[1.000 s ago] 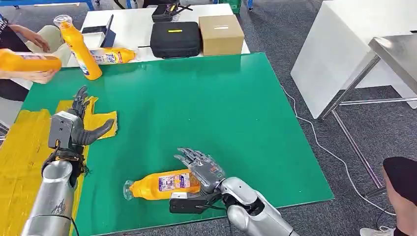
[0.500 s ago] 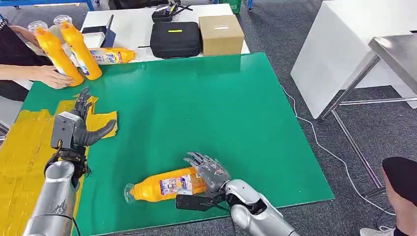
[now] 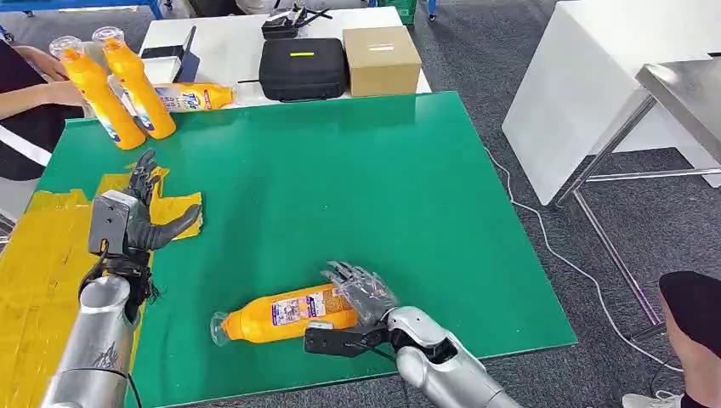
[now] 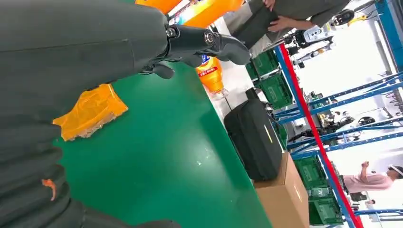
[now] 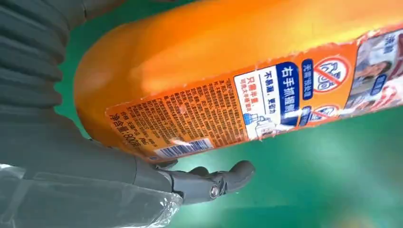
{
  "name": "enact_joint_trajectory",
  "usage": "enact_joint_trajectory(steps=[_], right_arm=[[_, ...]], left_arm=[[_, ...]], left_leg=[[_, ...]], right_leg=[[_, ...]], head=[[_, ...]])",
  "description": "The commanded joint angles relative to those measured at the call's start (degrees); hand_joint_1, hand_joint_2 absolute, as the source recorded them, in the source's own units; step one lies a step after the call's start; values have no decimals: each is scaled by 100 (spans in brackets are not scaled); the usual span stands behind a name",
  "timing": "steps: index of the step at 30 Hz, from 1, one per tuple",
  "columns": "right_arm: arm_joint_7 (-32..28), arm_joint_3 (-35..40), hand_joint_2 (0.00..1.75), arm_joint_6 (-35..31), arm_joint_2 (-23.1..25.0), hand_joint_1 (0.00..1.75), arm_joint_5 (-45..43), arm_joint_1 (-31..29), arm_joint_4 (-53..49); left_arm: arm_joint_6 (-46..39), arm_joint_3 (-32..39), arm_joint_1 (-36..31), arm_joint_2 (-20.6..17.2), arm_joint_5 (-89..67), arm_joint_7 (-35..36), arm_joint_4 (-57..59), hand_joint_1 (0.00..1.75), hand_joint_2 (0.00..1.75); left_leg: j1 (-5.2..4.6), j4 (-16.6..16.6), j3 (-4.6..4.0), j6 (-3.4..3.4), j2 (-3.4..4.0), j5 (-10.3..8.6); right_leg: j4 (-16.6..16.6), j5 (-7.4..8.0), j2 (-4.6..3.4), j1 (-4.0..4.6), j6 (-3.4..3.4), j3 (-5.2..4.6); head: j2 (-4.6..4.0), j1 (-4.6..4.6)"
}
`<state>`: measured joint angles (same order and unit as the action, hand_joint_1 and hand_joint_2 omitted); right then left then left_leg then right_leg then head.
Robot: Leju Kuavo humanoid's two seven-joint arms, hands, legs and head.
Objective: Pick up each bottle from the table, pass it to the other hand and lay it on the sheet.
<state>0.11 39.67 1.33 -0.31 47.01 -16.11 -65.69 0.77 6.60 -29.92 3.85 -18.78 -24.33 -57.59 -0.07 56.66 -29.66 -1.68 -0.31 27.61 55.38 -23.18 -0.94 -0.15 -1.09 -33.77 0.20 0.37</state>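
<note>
R hand (image 3: 361,293) is at the base end of the orange bottle (image 3: 285,314). Fingers on the far side of the fat end, thumb stretched out along the near side. Wrist cam shows the fingers beside the body with a visible gap, so it's cupping, not clamped. It's not bearing any load yet.

Bottle lies on its side on the green surface (image 3: 383,187), near the front edge, cap (image 3: 219,328) pointing to the robot's L. Not lifted as far as I can see.

L hand (image 3: 136,217) is released: fingers spread, nothing in it, hovering over the torn edge of the yellow sheet (image 3: 38,272) on the L side. Well apart from the bottle.

Handling, my read:
- Rigid plastic, looks full → fairly heavy, mass towards the base.
- Round + glossy label (image 5: 266,102) = slippery, will roll if nudged.
- Best grip is around the mid body at the label, thumb opposing the fingers. A base-end grip leaves the neck end to droop.
- For the handover, leave the neck half free so L has somewhere to grab.
- Not fragile, a drop onto the surface is low risk, but it could roll off the front edge.

Two more orange bottles (image 3: 119,85) stand at the far L corner, a person's arm just beside them.
</note>
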Motion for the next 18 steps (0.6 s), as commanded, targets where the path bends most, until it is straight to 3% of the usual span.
enact_joint_trajectory(steps=[1, 5, 8, 13, 15, 17, 18], right_arm=[[5, 134, 175, -47, 261, 0, -12, -391, 1411], [26, 151, 175, -103, 265, 3, 64, -389, 1552], [71, 230, 175, -33, 235, 58, 253, -384, 1760], [91, 249, 175, -80, 229, 58, 315, -358, 1812], [138, 249, 175, -97, 234, 140, 382, -369, 1832], [203, 224, 175, -117, 219, 162, 523, -365, 1909], [224, 177, 175, -157, 220, 159, 569, -369, 1985]], left_arm=[[-47, -129, -253, 39, 71, 46, 488, 0, 175], [-67, -183, -280, 39, 110, 49, 533, 0, 175], [-65, -256, -341, 44, 172, 31, 665, 0, 175], [-72, -273, -352, 59, 186, 18, 692, 0, 175], [-72, -279, -345, 54, 195, 13, 680, 0, 175], [-69, -285, -334, 70, 205, 9, 653, 0, 175], [-69, -280, -326, 83, 217, 6, 609, 0, 175]], left_leg=[[5, -8, 16, 8, -3, 0], [5, -12, 28, 12, -8, -1], [5, -11, 31, 10, -9, -2], [5, -8, 55, 9, -8, 0], [7, -10, 65, 12, -11, -2], [6, -10, 73, 11, -9, -2], [5, -9, 81, 9, -8, 0]], right_leg=[[-9, -1, 9, 5, 2, 18], [-13, -2, 19, 8, 2, 30], [-13, -1, 18, 9, 2, 35], [-12, -1, 9, 11, 1, 56], [-18, 3, 13, 14, 2, 69], [-17, 4, 10, 14, 2, 75], [-16, 2, 8, 13, 2, 83]], head=[[-2, 0], [-2, 0], [-2, 0], [-2, 0], [-2, 0], [-2, 0], [0, 0]])
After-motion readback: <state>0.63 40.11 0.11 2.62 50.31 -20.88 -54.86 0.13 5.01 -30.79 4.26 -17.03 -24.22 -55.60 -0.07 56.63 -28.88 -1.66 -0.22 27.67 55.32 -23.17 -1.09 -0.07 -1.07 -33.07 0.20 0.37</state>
